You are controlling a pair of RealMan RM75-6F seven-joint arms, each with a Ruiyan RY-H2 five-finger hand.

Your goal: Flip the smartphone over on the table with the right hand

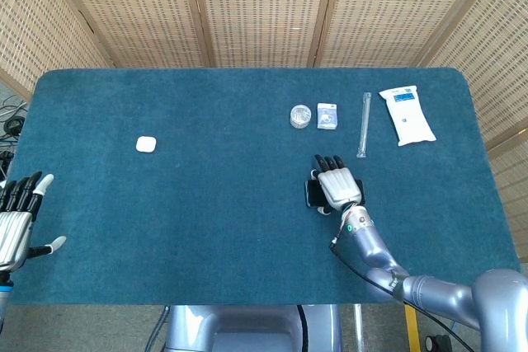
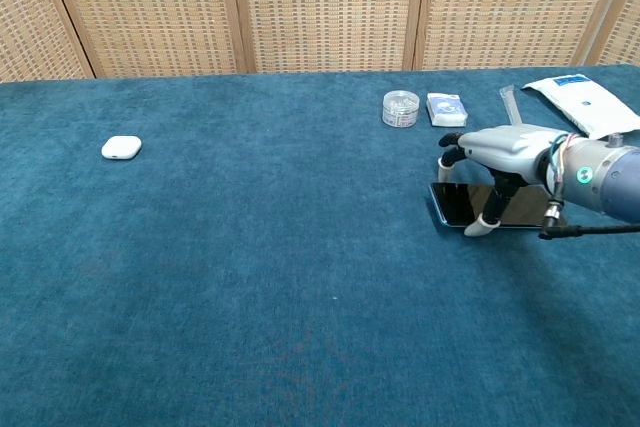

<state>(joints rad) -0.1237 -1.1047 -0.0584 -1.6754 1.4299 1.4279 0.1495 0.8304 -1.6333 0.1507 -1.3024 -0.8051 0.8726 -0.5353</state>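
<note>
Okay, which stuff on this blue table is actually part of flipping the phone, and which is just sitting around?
Part of the job:
black glossy smartphone
right hand, arched over it

Just lying about:
small white rounded case
clear round lidded container
small blue-and-white box
long clear tube
white flat packet
left hand

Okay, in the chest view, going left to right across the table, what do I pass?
White earbud case → round clear container → small blue-and-white packet → clear tube → white pouch.
</note>
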